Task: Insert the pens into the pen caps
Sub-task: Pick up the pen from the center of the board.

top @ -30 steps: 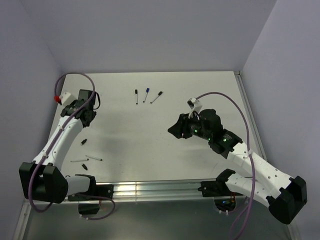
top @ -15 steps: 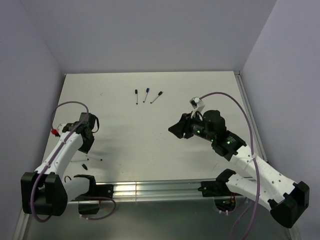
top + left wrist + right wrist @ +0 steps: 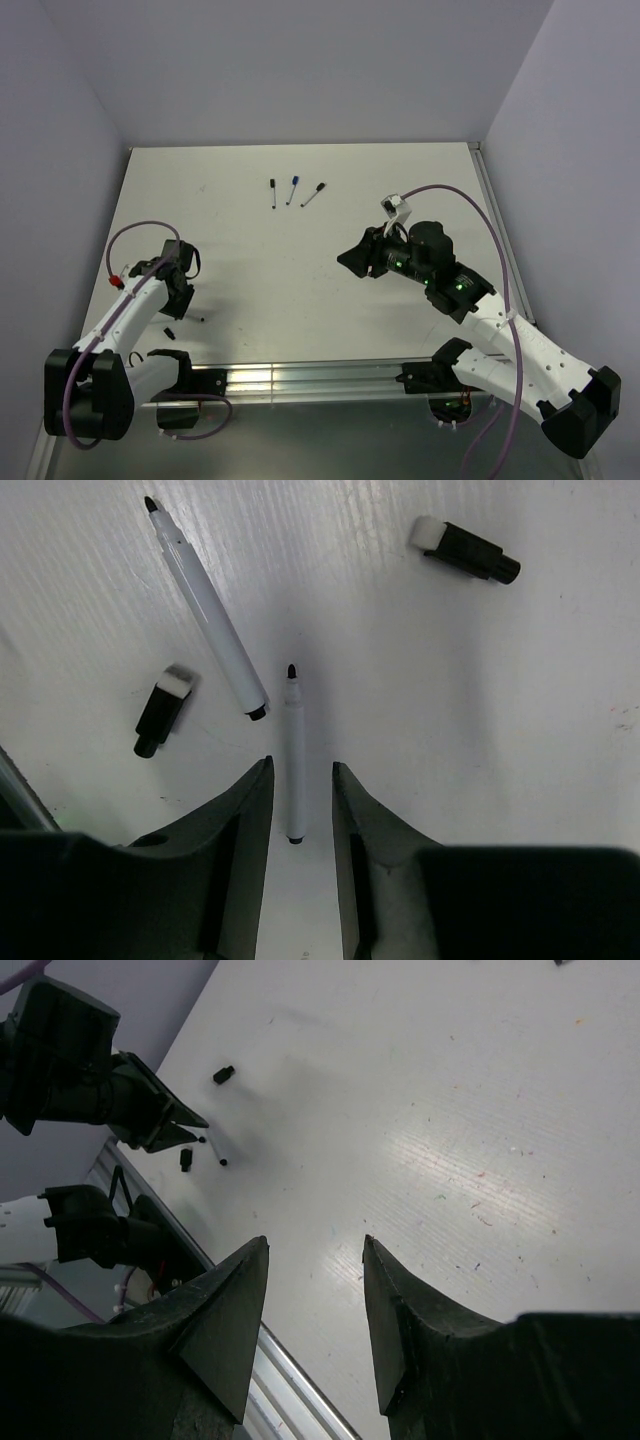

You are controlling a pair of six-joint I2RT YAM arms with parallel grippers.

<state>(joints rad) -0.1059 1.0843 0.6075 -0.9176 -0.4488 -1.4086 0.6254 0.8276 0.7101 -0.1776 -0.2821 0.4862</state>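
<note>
In the left wrist view my left gripper (image 3: 300,768) is open, low over the table. Its jaws stand either side of the rear end of a short white pen (image 3: 293,742) with a dark tip. A second uncapped white pen (image 3: 207,612) lies just to its left. Two black caps with white ends lie nearby, one at the left (image 3: 161,713) and one at the upper right (image 3: 466,551). In the top view the left gripper (image 3: 180,301) covers most of this group. My right gripper (image 3: 350,262) is open and empty above mid-table; it also shows in the right wrist view (image 3: 315,1242).
Three capped pens, black (image 3: 272,192), blue (image 3: 293,189) and black (image 3: 313,193), lie at the back middle of the white table (image 3: 400,190). A metal rail (image 3: 300,378) runs along the near edge. Purple walls close in the sides.
My left arm has swung back toward the near left and come down over the loose pens and caps, jaws now astride one pen. My right arm has barely moved.
</note>
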